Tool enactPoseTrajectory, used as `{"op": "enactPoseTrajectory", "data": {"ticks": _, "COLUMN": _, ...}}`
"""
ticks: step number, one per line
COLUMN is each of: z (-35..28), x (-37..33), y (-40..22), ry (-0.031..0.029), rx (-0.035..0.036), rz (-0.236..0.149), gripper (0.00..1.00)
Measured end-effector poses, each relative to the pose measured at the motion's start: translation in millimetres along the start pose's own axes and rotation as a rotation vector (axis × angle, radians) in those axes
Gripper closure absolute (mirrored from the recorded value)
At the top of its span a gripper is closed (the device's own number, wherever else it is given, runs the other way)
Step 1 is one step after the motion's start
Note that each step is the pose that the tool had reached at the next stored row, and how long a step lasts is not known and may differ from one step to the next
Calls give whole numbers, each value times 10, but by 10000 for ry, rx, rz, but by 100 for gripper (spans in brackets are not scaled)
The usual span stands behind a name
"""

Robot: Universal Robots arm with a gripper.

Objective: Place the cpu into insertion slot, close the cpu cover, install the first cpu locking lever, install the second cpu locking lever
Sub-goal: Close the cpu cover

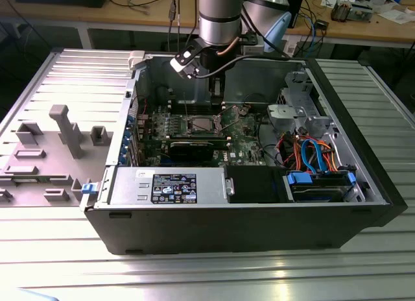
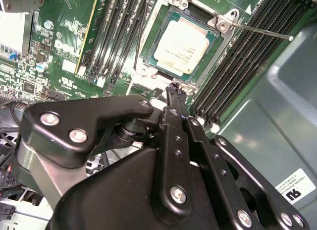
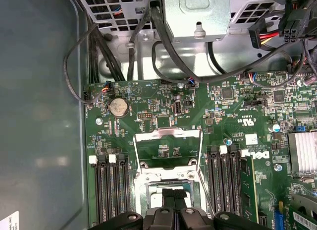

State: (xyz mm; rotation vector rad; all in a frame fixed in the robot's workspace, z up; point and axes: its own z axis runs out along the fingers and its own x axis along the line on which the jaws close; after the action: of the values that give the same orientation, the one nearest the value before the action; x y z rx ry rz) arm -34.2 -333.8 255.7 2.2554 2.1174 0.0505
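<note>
The open computer case point(image 1: 363, 184) is lying on the ribbed metal bench point(image 1: 194, 275). Several labels are showing, but their print is too small to read. A dark label with white print point(image 1: 174, 187) is sitting on the power supply box, at about 6 o'clock from the insertion slot in the exterior view. A white label with black print point(image 2: 292, 185) is sticking on the grey case wall in the second wrist view. A small white sticker point(image 3: 251, 139) and white printed letters are showing on the green board point(image 3: 148, 98) in the first wrist view.

The cpu point(image 2: 181, 44) is lying flat inside the insertion slot point(image 2: 221, 45), silver top facing up. The cpu cover point(image 3: 168, 133) is standing raised on its hinge, and the board is showing through its window. A thin lever rod point(image 2: 262, 31) is sticking out beside the slot, over the memory slots point(image 2: 124, 31).

The gripper point(image 2: 176, 91) is hanging at the near edge of the slot, and its jaws are pressing together with nothing seen between them. The cpu is lying just beyond the tips; if they are touching the slot rim I cannot tell. In the exterior view the gripper point(image 1: 216, 93) is hanging at about 1 o'clock from the slot.
</note>
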Motion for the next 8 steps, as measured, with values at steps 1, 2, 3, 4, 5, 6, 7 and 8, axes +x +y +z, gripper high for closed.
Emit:
{"op": "enactPoseTrajectory", "data": {"ticks": 1, "z": 0, "x": 0, "y": 2, "ry": -1, "rx": 1, "rz": 0, "gripper": 89}}
{"op": "enactPoseTrajectory", "data": {"ticks": 2, "z": 0, "x": 0, "y": 2, "ry": 0, "rx": 0, "rz": 0, "gripper": 89}}
{"op": "enactPoseTrajectory", "data": {"ticks": 3, "z": 0, "x": 0, "y": 5, "ry": -1, "rx": 0, "rz": 0, "gripper": 89}}
{"op": "enactPoseTrajectory", "data": {"ticks": 4, "z": 0, "x": 0, "y": 6, "ry": -1, "rx": 0, "rz": 0, "gripper": 89}}
{"op": "enactPoseTrajectory", "data": {"ticks": 5, "z": 0, "x": 0, "y": 7, "ry": 0, "rx": 0, "rz": 0, "gripper": 89}}
{"op": "enactPoseTrajectory", "data": {"ticks": 6, "z": 1, "x": 1, "y": 9, "ry": 0, "rx": 0, "rz": 0, "gripper": 89}}
{"op": "enactPoseTrajectory", "data": {"ticks": 7, "z": 0, "x": 1, "y": 11, "ry": -1, "rx": 0, "rz": 0, "gripper": 89}}
{"op": "enactPoseTrajectory", "data": {"ticks": 8, "z": 1, "x": 1, "y": 12, "ry": 0, "rx": 0, "rz": 0, "gripper": 89}}
